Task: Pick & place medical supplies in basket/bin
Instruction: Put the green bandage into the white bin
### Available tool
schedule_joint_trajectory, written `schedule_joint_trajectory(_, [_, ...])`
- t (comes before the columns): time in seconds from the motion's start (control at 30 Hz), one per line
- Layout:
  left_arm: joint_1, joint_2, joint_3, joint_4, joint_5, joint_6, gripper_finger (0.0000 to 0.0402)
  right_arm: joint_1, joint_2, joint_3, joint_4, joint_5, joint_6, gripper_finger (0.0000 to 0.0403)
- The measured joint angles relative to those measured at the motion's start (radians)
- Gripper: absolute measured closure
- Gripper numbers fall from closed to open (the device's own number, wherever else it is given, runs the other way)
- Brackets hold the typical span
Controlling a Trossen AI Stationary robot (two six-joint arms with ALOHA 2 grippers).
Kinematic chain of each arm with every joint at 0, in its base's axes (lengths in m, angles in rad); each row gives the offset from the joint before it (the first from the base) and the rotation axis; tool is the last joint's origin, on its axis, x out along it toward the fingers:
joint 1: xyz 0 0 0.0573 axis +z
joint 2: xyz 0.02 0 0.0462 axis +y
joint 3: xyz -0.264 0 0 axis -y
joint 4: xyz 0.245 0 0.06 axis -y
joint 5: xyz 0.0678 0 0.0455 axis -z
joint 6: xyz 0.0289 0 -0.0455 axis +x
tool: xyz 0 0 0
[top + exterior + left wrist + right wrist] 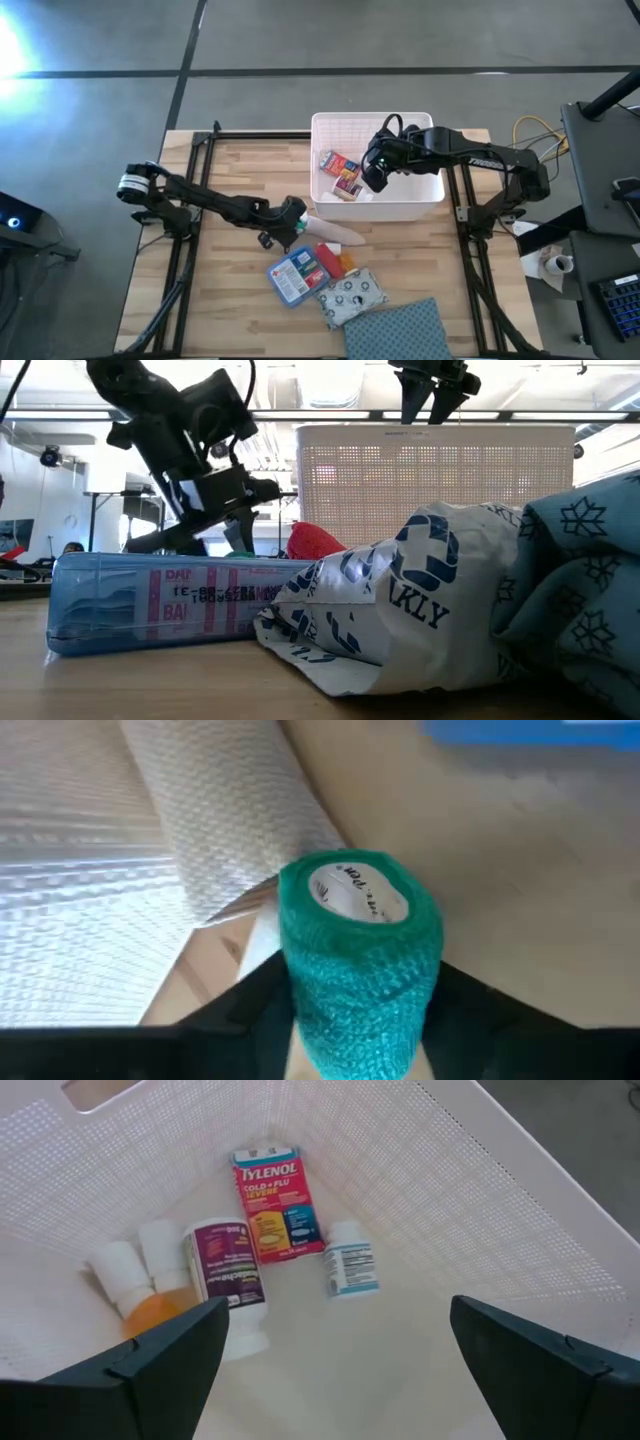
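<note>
Reading "TYLENOL COLD+FLU SEVERE" on red box (pixel 277 1202) inside bin (pixel 480 1210).

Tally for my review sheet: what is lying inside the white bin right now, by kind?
Red Tylenol box: 1
White labelled bottles: 2
White-capped orange containers: 2
Total in the white bin: 5

Wood table (pixel 230 180); bin (pixel 420 205); packets (pixel 295 275); cloth (pixel 400 335)
</note>
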Motion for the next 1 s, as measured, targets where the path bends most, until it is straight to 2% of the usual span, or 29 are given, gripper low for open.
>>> schedule_joint_trajectory(0.13, [0.000,-0.010,0.043,-0.055,-0.014,-0.060,0.0305,0.000,0.000,0.000,0.000,0.000,0.005,0.0030])
schedule_joint_trajectory(0.23, [0.000,-0.039,0.100,-0.188,-0.014,-0.161,0.0329,0.000,0.000,0.000,-0.001,0.000,0.005,0.0030])
schedule_joint_trajectory(0.4, [-0.001,-0.136,0.209,-0.510,-0.013,-0.381,0.0329,0.000,0.000,0.000,-0.001,0.000,-0.011,0.0030])
schedule_joint_trajectory(0.53, [-0.012,-0.261,0.303,-0.634,-0.011,-0.517,0.0326,0.000,0.000,0.000,-0.001,0.001,-0.028,0.0030])
schedule_joint_trajectory(0.63, [-0.009,-0.356,0.391,-0.560,-0.012,-0.587,0.0325,0.000,0.000,0.000,0.000,0.006,-0.047,0.0030])
schedule_joint_trajectory(0.77, [0.037,-0.418,0.464,-0.251,-0.012,-0.598,0.0325,0.000,-0.002,0.000,0.001,0.009,-0.088,0.0030])
schedule_joint_trajectory(0.87, [0.103,-0.376,0.494,-0.067,0.037,-0.588,0.0325,0.001,-0.023,0.000,-0.002,0.060,-0.098,0.0030])
schedule_joint_trajectory(1.0, [0.192,-0.207,0.572,-0.031,0.169,-0.589,0.0324,0.012,-0.090,0.000,-0.005,0.166,-0.077,0.0030])
